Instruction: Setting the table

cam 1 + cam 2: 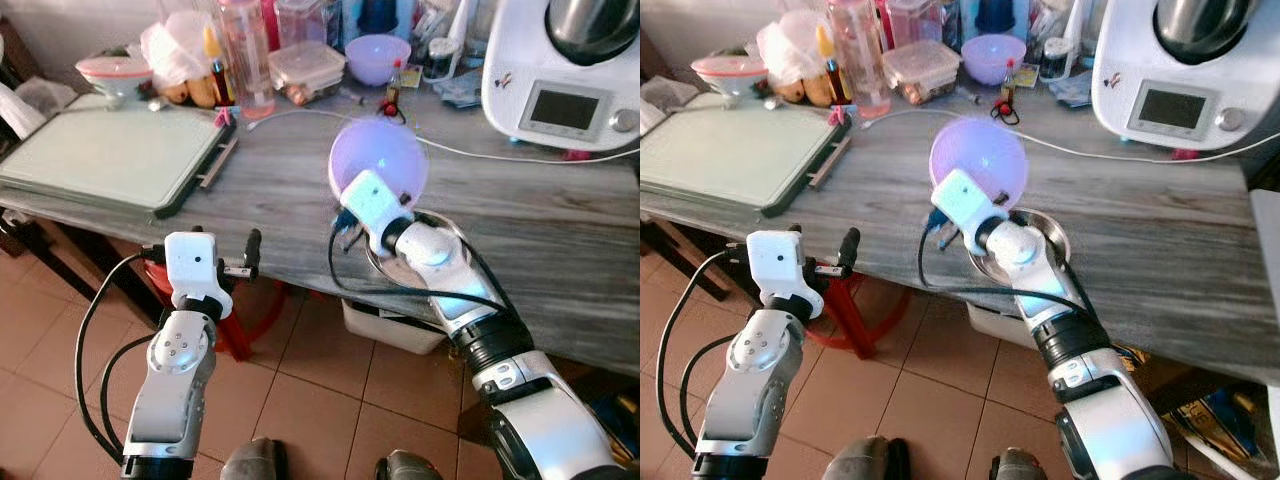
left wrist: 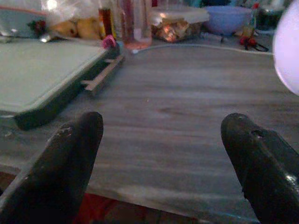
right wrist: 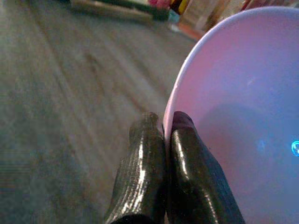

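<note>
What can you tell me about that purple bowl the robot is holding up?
The purple bowl is pale lilac, smooth and slightly see-through, plastic by the look of it. It appears empty. The right gripper pinches its rim, one black finger inside and one outside. The bowl is tilted, its opening facing the robot, above the grey wood-grain table, near a metal bowl. A similar lilac bowl sits at the back.

Right gripper (image 3: pixel 163 128) is pinching the rim of a bowl (image 1: pixel 378 160) above the table (image 1: pixel 280 200) — a metal dish (image 1: pixel 1045 235) is sitting under its arm. Tray (image 1: pixel 110 155) is lying far left; a second bowl (image 1: pixel 377 58) and an appliance (image 1: pixel 560 75) are standing behind. Left gripper (image 2: pixel 161 140) is hovering at the near edge.
</note>
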{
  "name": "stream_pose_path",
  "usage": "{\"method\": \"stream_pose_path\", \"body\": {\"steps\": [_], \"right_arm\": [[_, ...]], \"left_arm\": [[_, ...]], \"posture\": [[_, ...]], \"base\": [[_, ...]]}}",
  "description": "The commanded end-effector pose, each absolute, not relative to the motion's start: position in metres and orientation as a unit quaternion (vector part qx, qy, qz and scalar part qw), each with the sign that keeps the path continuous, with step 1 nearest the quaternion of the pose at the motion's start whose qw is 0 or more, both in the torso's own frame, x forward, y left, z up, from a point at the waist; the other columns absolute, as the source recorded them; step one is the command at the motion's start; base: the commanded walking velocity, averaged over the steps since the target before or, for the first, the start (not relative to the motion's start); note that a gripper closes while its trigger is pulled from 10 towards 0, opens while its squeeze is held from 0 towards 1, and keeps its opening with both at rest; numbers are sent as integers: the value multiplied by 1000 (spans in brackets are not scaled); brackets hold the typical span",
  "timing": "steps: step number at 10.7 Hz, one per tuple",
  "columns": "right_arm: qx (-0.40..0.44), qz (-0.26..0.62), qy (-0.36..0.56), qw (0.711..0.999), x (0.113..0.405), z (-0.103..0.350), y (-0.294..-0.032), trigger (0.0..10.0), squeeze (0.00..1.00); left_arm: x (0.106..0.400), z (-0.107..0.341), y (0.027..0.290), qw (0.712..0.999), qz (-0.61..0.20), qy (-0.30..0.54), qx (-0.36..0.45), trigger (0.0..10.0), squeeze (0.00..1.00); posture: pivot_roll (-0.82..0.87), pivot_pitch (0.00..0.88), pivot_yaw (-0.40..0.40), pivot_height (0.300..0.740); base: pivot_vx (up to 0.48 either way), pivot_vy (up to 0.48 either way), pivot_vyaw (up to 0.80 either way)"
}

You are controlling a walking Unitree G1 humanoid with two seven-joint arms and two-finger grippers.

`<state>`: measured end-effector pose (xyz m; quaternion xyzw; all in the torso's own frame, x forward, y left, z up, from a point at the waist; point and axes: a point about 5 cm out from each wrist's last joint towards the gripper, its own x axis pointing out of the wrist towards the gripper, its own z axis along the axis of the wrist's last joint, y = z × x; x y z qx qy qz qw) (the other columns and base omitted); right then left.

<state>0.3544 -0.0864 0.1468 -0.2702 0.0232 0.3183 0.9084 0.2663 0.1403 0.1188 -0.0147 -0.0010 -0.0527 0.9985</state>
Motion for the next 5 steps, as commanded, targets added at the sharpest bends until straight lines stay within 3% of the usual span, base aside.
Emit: {"method": "stream_pose_path", "body": {"steps": [1,5], "right_arm": [[-279,324,22,904,356,149,-84,10000,0],[-307,316,11,897,363,155,-90,10000,0]], "left_arm": [[265,122,142,999,-53,-4,-14,10000,0],[264,122,144,999,-51,1,-14,10000,0]], "posture": [[34,126,84,740],[38,132,86,740]], "base": [[0,0,0],[0,0,0]]}}
